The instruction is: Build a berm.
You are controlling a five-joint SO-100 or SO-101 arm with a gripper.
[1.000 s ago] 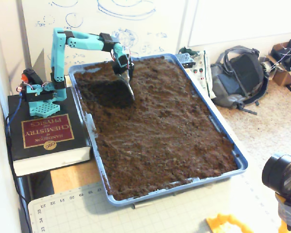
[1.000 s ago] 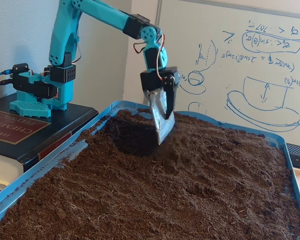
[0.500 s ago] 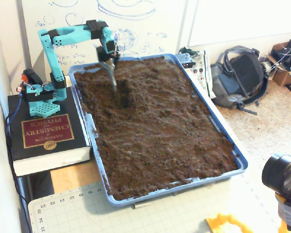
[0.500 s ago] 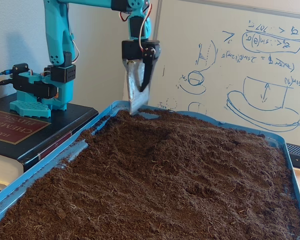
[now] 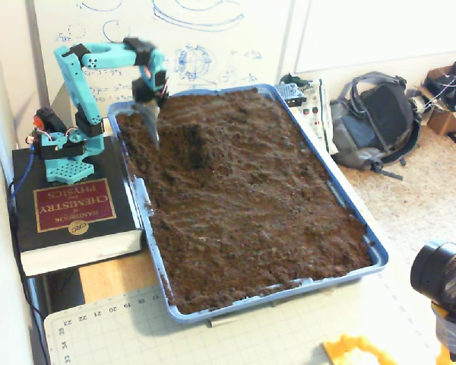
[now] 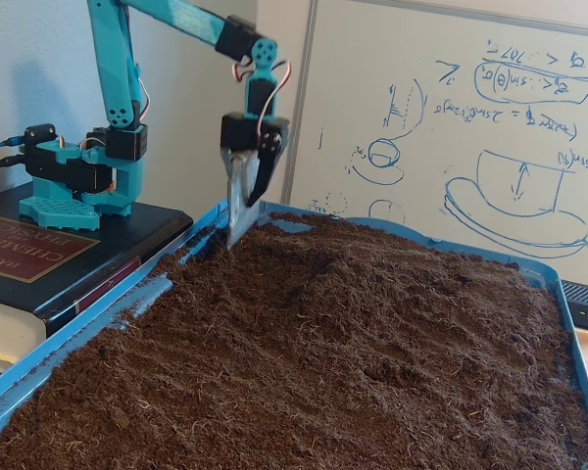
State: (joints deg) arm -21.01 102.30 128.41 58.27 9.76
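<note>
A blue tray [image 5: 374, 251] is filled with dark brown crumbly soil [image 5: 251, 205]. A low raised hump of soil, the berm [image 5: 200, 143], stands in the far left part and casts a shadow; in the low fixed view the berm [image 6: 318, 262] rises right of the gripper. My teal arm's gripper [image 5: 153, 138] points straight down, its tool's tip touching the soil near the tray's far left corner, left of the hump. In the low fixed view the gripper [image 6: 236, 233] holds a pointed metal tool.
The arm's base stands on a thick black book [image 5: 68, 209] left of the tray [image 6: 145, 292]. A whiteboard [image 6: 490, 127] is behind. A backpack [image 5: 376, 118] lies on the floor at right, a camera [image 5: 443, 274] at front right, a cutting mat [image 5: 99, 327] in front.
</note>
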